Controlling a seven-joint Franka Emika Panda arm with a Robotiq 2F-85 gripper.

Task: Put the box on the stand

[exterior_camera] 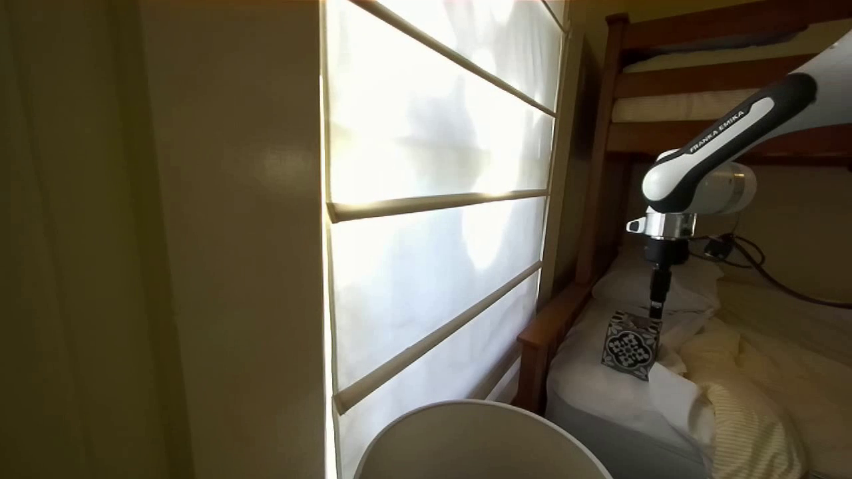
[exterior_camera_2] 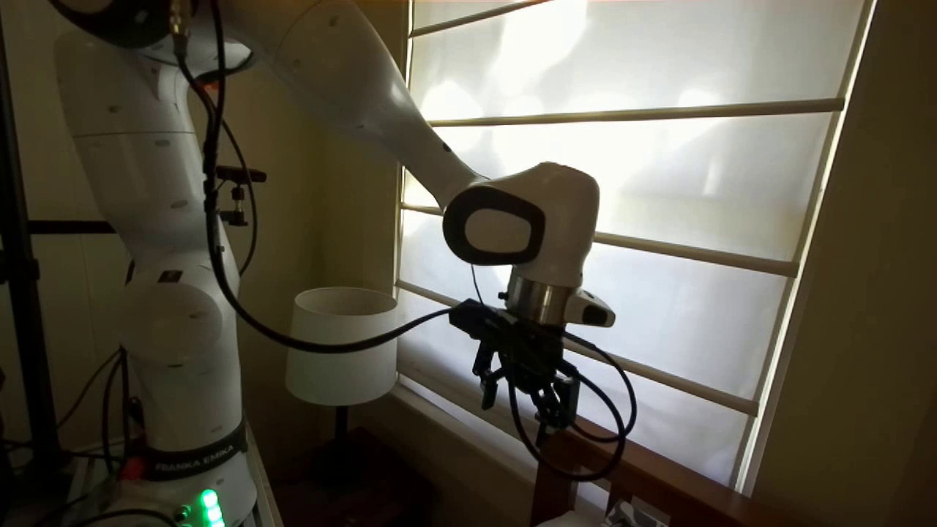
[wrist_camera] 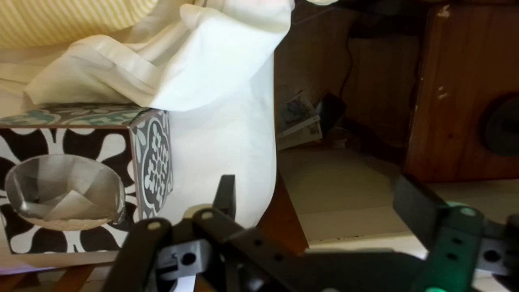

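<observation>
The box (exterior_camera: 631, 346) is a tissue box with a black, white and grey tile pattern. It stands on the bed's white sheet beside the wooden bed frame. In the wrist view the box (wrist_camera: 153, 162) is at the left, its oval opening facing up. My gripper (wrist_camera: 320, 198) is open and empty, above and to the side of the box, not touching it. It shows in both exterior views, edge-on (exterior_camera: 656, 309) and with fingers apart (exterior_camera_2: 521, 410). The stand (wrist_camera: 466, 101) is a reddish wooden top at the right of the wrist view, dark in an exterior view (exterior_camera_2: 381, 479).
A lamp with a white shade (exterior_camera_2: 340, 351) is on the stand; its round base (wrist_camera: 505, 125) shows in the wrist view. A wooden bed post (exterior_camera: 530, 372) and white bedding (wrist_camera: 227, 52) are near the box. A gap with papers (wrist_camera: 300, 121) lies between bed and stand.
</observation>
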